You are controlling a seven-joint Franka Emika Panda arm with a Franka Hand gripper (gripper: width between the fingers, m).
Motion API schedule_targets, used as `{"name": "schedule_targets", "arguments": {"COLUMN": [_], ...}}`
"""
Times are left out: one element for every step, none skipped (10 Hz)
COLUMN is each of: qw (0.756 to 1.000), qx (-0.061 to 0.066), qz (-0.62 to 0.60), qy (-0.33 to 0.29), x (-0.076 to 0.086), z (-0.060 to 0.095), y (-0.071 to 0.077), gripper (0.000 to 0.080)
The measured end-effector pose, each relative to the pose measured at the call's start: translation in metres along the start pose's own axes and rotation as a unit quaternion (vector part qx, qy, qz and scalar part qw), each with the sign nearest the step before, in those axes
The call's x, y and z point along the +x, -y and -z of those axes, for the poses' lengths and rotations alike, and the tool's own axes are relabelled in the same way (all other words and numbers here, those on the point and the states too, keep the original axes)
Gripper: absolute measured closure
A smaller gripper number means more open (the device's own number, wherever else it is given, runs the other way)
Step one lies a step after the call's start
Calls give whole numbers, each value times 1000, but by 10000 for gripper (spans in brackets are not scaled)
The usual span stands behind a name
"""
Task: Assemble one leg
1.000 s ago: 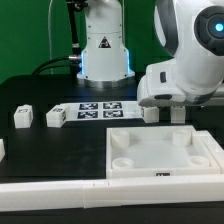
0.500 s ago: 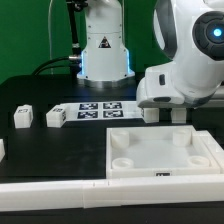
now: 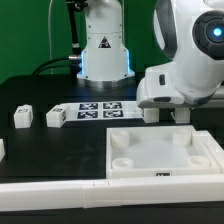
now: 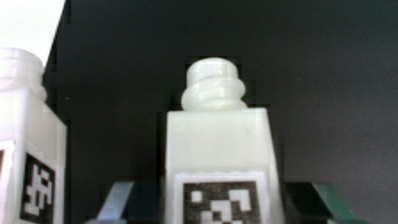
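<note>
In the wrist view a white leg [image 4: 221,150] with a rounded screw tip and a black-and-white tag lies between my two fingers [image 4: 128,200]. The jaws have closed on it and are gripping it. A second leg [image 4: 25,140] lies close beside it. In the exterior view my gripper [image 3: 166,113] is low over the black table, behind the white tabletop [image 3: 200,150]. The leg between my fingers shows beneath the gripper there.
Two more legs [image 3: 24,117] [image 3: 56,116] lie on the exterior view's left, and another white part [image 3: 2,148] shows at the left edge. The marker board [image 3: 98,108] lies before the robot base. A white ledge [image 3: 50,190] runs along the front.
The arm has shifted very slightly down and toward the exterior view's left. The leg between my fingers has shifted slightly right; the other loose parts have not moved.
</note>
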State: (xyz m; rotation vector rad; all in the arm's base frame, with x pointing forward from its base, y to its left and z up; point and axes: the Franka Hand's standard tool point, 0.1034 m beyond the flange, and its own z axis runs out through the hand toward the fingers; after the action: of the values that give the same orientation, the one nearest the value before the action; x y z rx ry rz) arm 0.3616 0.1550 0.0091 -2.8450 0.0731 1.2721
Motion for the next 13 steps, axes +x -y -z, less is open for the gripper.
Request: {"name": "schedule_targets", "arguments": {"qw": [1000,1000,1000,1000,1000,1000,1000,1000,1000,1000,1000,1000,995], "qx": [0,0,0,-1,-3,-3,-3,-4,-4,-4,-1,0,8], "qz": [0,0,0,0,1,0,-1,-1,-1,-1,0,0,2], "qy": [0,0,0,0,1,1,0,4,8,6,-14,-27,-97], "x": [0,0,0,-1,-6,-10,-15,-20,-23,-22,-17,-15,-5], "z": [0,0,0,1,7,14,22,30,37,36,37,37,43], "y": [0,0,0,0,-1,-3,-5,-6,-7,-6,-5,-4,0], "gripper": [512,512,512,512,512,511,511,511,511,511,511,511,511]}}
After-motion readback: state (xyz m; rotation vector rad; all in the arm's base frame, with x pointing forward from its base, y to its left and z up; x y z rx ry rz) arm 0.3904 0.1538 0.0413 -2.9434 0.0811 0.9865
